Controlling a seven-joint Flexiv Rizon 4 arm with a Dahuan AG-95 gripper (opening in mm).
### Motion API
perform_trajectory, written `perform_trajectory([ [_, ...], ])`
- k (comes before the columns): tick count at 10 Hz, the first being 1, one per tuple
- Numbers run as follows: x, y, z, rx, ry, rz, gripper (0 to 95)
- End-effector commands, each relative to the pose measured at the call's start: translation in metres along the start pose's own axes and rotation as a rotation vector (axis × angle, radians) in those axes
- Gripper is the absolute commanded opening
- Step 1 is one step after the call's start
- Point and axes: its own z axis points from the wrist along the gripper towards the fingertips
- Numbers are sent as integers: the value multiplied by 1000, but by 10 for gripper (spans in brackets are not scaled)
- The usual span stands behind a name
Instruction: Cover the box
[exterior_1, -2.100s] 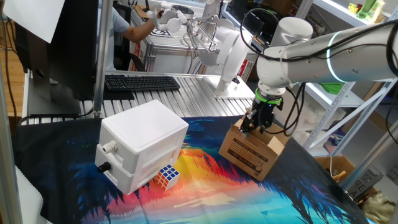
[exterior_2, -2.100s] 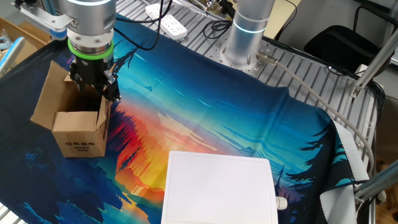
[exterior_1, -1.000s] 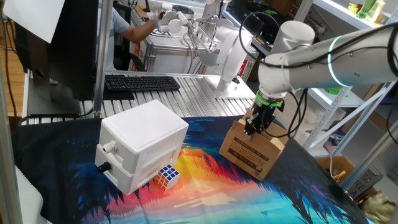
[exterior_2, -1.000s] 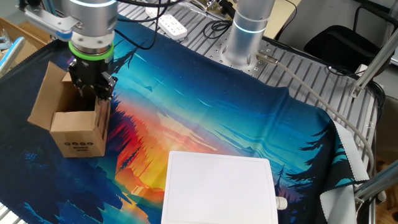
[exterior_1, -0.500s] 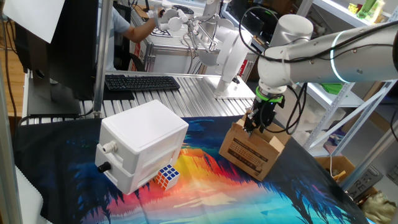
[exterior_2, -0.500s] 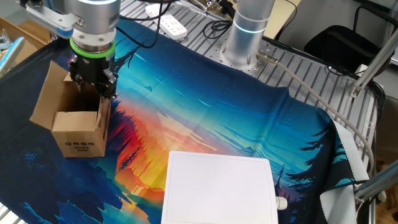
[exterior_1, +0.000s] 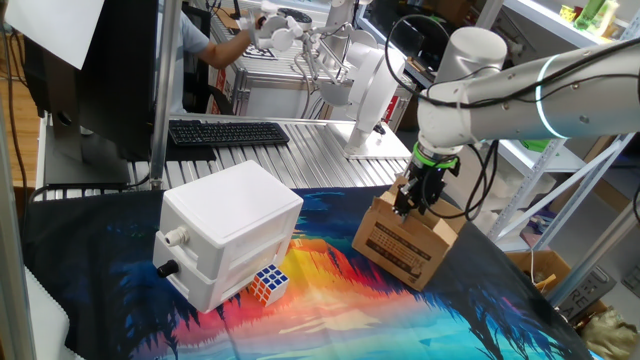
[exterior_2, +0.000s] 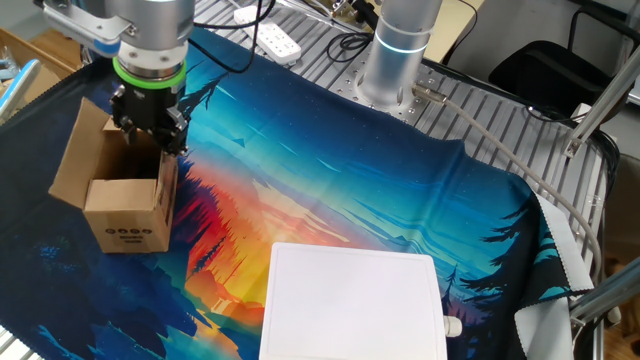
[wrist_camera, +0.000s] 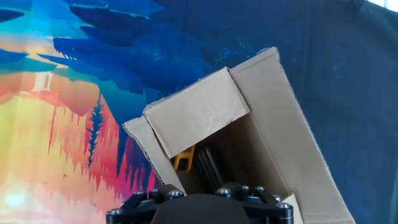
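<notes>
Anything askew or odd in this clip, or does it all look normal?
Only the box: it sits open, one flap splayed outward, another standing at the claw. Something yellow lies inside. The white case and cube look undisturbed.

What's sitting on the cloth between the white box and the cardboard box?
In one fixed view, only the small Rubik's cube, right against the white box; from there to the cardboard box is bare printed cloth.

The gripper (exterior_2: 150, 135) hangs over the open box (exterior_2: 122, 210), well apart from the white box (exterior_1: 228, 232).
</notes>
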Motion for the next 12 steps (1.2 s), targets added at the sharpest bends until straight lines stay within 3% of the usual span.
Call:
perform_trajectory([
  [1, 1, 1, -3, -3, 5, 7, 570],
  [2, 2, -1, -5, -3, 5, 4, 570],
  [3, 4, -3, -8, -3, 5, -5, 380],
  [7, 4, -4, -9, -1, 2, -12, 380],
  [12, 4, -6, -7, 30, -25, -48, 380],
])
